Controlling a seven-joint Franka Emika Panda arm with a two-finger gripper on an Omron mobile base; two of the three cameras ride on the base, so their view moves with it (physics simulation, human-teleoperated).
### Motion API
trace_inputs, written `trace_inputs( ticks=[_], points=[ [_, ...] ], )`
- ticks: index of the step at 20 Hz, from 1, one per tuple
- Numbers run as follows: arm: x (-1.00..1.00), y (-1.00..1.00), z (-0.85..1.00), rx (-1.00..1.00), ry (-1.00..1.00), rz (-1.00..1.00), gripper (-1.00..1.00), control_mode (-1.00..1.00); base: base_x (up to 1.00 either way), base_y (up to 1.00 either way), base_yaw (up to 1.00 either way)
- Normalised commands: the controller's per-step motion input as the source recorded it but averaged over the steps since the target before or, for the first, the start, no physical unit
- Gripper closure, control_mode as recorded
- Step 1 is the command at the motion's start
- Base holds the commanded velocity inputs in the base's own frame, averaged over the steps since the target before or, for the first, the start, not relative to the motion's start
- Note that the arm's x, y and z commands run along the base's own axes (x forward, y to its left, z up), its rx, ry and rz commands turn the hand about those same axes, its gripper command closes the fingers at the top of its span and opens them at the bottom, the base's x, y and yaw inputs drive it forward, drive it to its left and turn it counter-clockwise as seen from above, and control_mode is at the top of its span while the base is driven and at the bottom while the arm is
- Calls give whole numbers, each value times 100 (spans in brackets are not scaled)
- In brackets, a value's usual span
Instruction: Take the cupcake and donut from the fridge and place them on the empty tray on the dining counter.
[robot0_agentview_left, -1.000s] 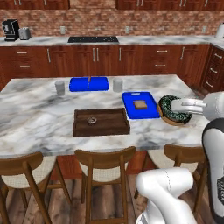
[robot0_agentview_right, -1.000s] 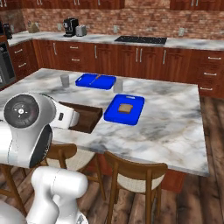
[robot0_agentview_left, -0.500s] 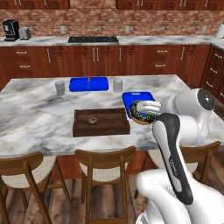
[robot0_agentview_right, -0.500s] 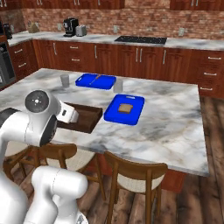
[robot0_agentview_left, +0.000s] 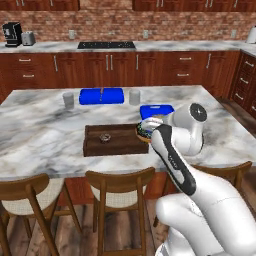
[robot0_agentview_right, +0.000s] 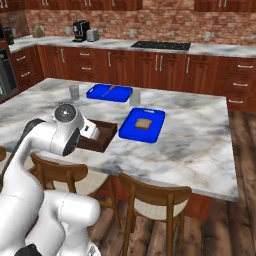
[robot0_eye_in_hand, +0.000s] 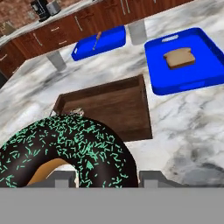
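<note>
While your gripper (robot0_agentview_left: 148, 127) hangs just over the right end of the tray (robot0_agentview_left: 95, 146), its fingers are clamped on the donut (robot0_eye_in_hand: 65, 148), which you can see up close in the hand view: dark glaze, teal sprinkles, tan dough showing at the hole. From the left base view the donut (robot0_agentview_left: 143, 131) sits at the tray's right rim, raised off the marble. You have the tray (robot0_eye_in_hand: 109, 109) lying below and ahead of the donut in the hand view, on the dining counter (robot0_agentview_left: 45, 135). A small round brownish thing rests on the tray floor left of its middle; that looks like the cupcake (robot0_agentview_left: 105, 137), though it is too small for you to be sure of details. Just beyond the tray you see a blue tray (robot0_eye_in_hand: 188, 61) holding a slice of bread (robot0_eye_in_hand: 179, 58), and farther back a second blue tray (robot0_eye_in_hand: 100, 41). Two grey cups (robot0_agentview_left: 68, 99) stand beside that far blue tray, one at each end. Wooden stools (robot0_agentview_left: 120, 192) line the near edge of the counter.
</note>
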Motion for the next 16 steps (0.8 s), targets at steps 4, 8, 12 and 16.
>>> trace_inputs(
  ticks=[4,8,12,16],
  points=[
    [100,0,-25,0,4,0,100,-100,0,0,0],
    [99,0,-31,0,9,0,100,-100,0,0,0],
    [87,0,-41,0,11,0,100,-100,0,0,0],
    [58,1,-48,0,9,0,100,-100,0,0,0]
  ],
)
